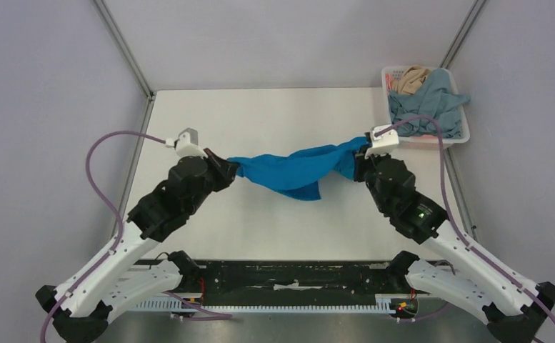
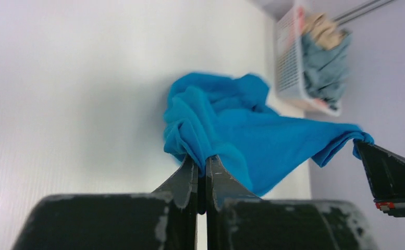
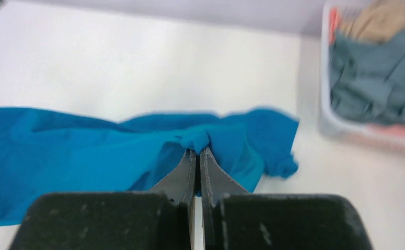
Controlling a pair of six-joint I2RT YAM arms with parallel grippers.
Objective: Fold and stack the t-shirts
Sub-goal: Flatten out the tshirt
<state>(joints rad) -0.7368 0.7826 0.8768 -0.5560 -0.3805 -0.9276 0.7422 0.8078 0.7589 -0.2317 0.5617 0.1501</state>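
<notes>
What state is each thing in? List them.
White slotted plastic basket: upright, holding shirts.
Dusty grey-blue fabric t-shirt: crumpled inside it.
Tan fabric t-shirt: crumpled inside it.
Vivid blue fabric t-shirt: unfolded, bunched, gripped both ends.
Left gripper: shut on blue t-shirt.
Right gripper: shut on blue t-shirt.

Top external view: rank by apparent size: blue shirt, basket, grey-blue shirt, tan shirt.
1. vivid blue shirt and white basket: too close to rank; shirt longer, basket deeper.
2. grey-blue shirt, bunched in the basket.
3. tan shirt, only partly showing.

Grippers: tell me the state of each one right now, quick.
Left gripper: closed, holding one end of the blue shirt.
Right gripper: closed, holding the shirt's other end.
</notes>
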